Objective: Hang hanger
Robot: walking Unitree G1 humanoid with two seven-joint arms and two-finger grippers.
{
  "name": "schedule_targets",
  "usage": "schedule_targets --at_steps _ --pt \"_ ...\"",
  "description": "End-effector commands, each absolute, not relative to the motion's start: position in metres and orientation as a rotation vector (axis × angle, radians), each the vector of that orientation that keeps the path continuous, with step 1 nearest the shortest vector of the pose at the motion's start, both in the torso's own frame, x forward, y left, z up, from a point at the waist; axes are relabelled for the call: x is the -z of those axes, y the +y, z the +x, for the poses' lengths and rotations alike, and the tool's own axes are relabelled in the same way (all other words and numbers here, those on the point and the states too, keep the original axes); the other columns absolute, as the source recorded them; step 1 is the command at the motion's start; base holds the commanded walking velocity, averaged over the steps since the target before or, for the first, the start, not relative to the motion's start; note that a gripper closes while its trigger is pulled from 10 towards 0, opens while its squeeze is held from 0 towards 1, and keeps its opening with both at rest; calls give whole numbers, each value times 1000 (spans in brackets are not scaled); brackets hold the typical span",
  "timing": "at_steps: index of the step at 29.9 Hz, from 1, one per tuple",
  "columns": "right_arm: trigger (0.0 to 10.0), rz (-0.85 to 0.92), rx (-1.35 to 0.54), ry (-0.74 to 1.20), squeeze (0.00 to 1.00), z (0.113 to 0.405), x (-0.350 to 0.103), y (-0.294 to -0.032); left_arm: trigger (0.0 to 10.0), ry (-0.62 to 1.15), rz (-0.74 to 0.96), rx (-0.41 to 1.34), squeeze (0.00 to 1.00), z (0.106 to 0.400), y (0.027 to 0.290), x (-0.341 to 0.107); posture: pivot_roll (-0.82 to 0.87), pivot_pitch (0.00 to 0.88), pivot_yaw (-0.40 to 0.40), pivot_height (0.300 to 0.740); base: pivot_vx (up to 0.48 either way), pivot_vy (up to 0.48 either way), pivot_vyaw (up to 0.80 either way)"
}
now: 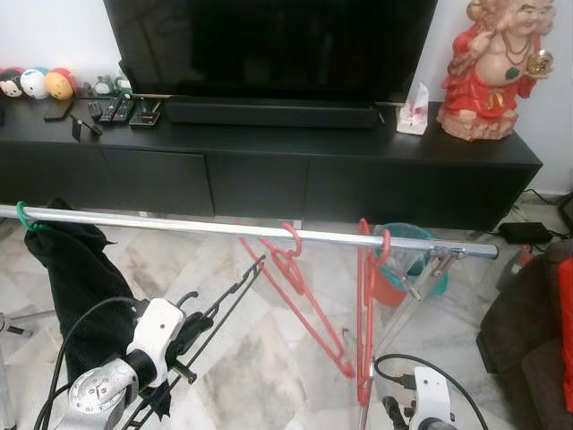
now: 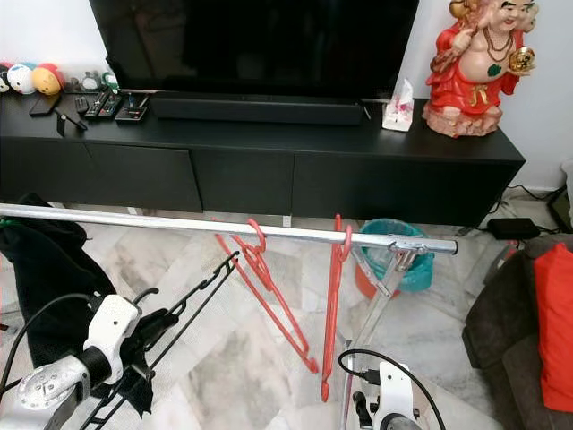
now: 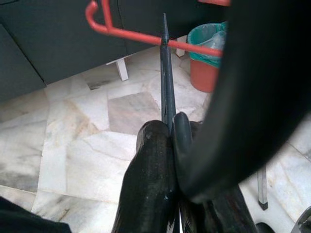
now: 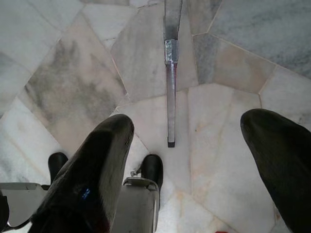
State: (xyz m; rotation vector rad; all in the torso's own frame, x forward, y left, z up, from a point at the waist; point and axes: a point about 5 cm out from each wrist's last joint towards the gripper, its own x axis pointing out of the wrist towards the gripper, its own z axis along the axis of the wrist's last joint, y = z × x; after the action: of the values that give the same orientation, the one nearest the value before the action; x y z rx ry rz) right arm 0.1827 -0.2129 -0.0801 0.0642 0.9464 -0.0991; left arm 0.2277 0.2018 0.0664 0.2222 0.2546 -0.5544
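A silver rail [image 1: 179,224] runs across in front of me at about waist height. Two red hangers [image 1: 304,287] [image 1: 365,305] hang on its right half. At its left end a green hook [image 1: 24,218] carries a black garment [image 1: 76,287]. My left gripper [image 1: 190,330] is shut on a black hanger [image 1: 228,296], held tilted below the rail and left of the red hangers, its hook [image 1: 186,296] free of the rail. In the left wrist view the fingers [image 3: 150,160] pinch the hanger's thin bar [image 3: 165,73]. My right gripper [image 4: 189,124] hangs open over the floor.
A black TV console [image 1: 269,170] with a TV [image 1: 269,45], remotes [image 1: 116,109] and a red statue [image 1: 492,72] stands behind the rail. A red bin with a teal liner [image 1: 403,260] sits by the rack's right legs [image 1: 412,305]. Dark upholstery [image 1: 528,331] lies at right. The floor is marble.
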Motion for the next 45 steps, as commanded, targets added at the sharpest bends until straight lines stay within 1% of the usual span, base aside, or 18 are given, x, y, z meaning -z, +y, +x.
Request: schedule_targets --at_steps 1,10,16,25,45 --pt "10000 61 104 947 0 183 79 -216 10000 266 242 557 0 225 207 -69 21 15 -44 740 0 0 0" --pt "10000 59 102 948 0 183 79 -216 10000 322 288 605 0 213 210 -65 24 15 -46 740 0 0 0" --pt "10000 58 101 948 0 183 79 -216 10000 325 303 598 0 210 215 -66 26 16 -45 740 0 0 0" --pt "10000 57 97 949 0 183 79 -216 10000 280 305 555 0 211 216 -73 29 17 -47 740 0 0 0" --pt "10000 52 92 950 0 183 79 -216 10000 226 295 561 0 213 213 -85 32 16 -49 740 0 0 0"
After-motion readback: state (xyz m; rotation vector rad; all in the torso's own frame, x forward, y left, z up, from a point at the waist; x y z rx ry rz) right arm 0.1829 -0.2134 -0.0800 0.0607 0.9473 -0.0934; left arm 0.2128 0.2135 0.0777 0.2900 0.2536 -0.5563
